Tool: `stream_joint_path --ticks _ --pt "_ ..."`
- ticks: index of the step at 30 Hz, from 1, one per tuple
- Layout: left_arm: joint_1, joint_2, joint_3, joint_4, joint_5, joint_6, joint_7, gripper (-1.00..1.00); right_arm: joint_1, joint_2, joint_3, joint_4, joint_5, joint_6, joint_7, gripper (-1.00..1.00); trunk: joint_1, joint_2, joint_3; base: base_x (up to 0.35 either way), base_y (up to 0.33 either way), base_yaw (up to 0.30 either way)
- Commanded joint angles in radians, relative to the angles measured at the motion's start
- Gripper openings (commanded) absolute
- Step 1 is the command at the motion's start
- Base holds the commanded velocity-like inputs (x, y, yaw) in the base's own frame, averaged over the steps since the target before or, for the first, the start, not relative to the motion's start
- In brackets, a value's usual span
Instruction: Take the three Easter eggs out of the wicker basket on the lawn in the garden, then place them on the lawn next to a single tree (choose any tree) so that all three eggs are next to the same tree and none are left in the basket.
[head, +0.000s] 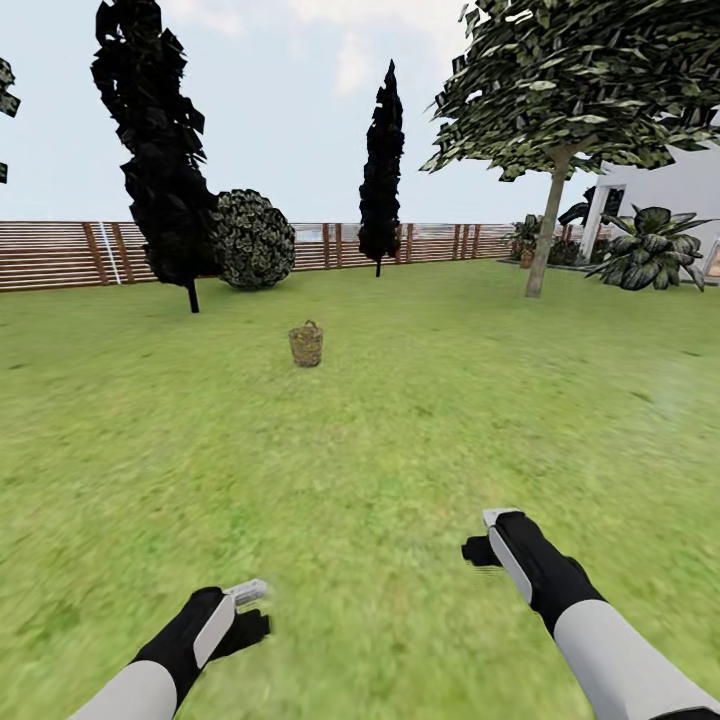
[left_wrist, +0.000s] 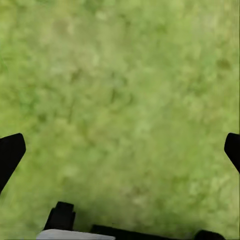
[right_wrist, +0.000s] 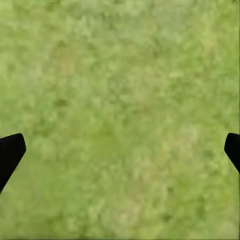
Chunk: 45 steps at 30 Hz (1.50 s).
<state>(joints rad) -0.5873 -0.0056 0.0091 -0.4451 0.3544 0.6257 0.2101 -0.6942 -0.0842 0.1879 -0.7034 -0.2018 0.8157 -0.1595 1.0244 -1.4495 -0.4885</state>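
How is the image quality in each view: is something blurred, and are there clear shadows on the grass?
Head view: the lawn near the robot is smeared and soft, while the wicker basket and the broad-crowned tree look sharper; light is even, without clear cast shadows. Left wrist view: blurred grass. Right wrist view: equally blurred grass, evenly lit.

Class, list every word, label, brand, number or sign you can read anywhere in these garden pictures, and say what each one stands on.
None: no readable text stands on the wicker basket, the fence, the white house, the left gripper or the right gripper.
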Motion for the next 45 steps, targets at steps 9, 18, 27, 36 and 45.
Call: stream_joint_path --ticks 9,18,27,36,45 --pt "0.000 0.062 0.002 -0.011 0.014 0.002 0.012 1.00 -0.001 -0.023 -0.011 0.004 -0.027 0.021 -0.003 1.00 0.001 -0.001 -0.001 0.339 -0.001 0.000" --pt "0.000 0.205 0.001 -0.012 0.013 0.005 -0.033 1.00 -0.001 -0.064 -0.046 0.010 -0.112 0.104 0.029 1.00 0.001 -0.001 -0.001 0.340 0.000 0.000" --pt "0.000 0.247 -0.008 -0.016 -0.022 0.002 -0.128 1.00 -0.001 -0.071 -0.032 0.098 -0.030 0.045 0.028 1.00 0.001 -0.001 -0.001 0.341 0.000 0.000" --pt "-0.008 0.246 -0.003 -0.020 -0.076 0.000 -0.111 1.00 -0.001 -0.063 -0.032 0.101 0.001 0.030 0.029 1.00 0.001 -0.001 -0.001 0.344 0.000 0.000" --pt "-0.020 0.261 0.002 -0.020 -0.071 -0.001 -0.110 1.00 -0.001 -0.063 -0.031 0.103 0.004 0.029 0.030 1.00 0.001 -0.001 -0.001 0.344 0.000 0.000"
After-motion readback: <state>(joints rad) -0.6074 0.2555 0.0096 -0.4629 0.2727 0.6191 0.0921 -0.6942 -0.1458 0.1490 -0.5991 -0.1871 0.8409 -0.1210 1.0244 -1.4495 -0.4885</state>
